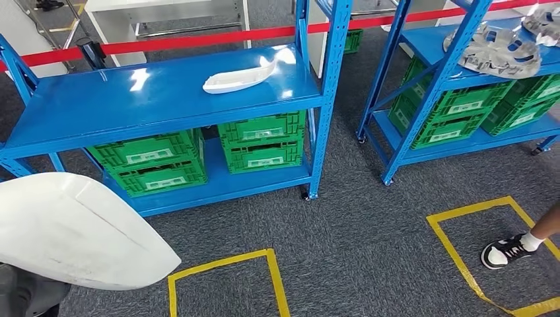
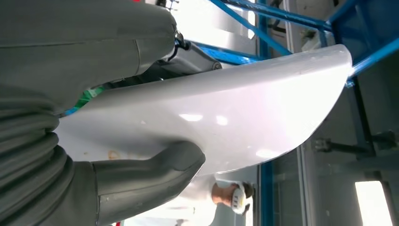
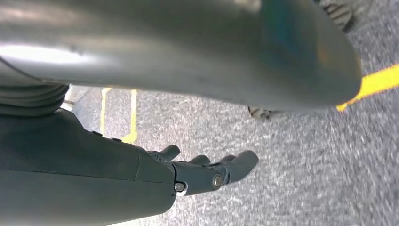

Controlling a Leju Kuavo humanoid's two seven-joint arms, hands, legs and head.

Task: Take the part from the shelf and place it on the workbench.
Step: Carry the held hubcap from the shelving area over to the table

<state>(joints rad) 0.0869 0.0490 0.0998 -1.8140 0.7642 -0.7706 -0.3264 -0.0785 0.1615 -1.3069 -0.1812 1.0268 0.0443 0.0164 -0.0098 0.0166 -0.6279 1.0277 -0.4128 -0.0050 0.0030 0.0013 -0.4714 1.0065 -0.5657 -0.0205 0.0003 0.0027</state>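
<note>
white part (image 1: 72,231) cut off at left edge, person (image 1: 522,246) mostly out of frame

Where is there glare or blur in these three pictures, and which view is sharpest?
Head view: sharpest; ceiling lights glare off the blue shelf top around the white part lying there. Left wrist view: bright highlights on the white panel the left hand holds; background washed out. Right wrist view: softest, with a blurred grey body at the top, smeared carpet, and the right hand fairly clear.
</note>
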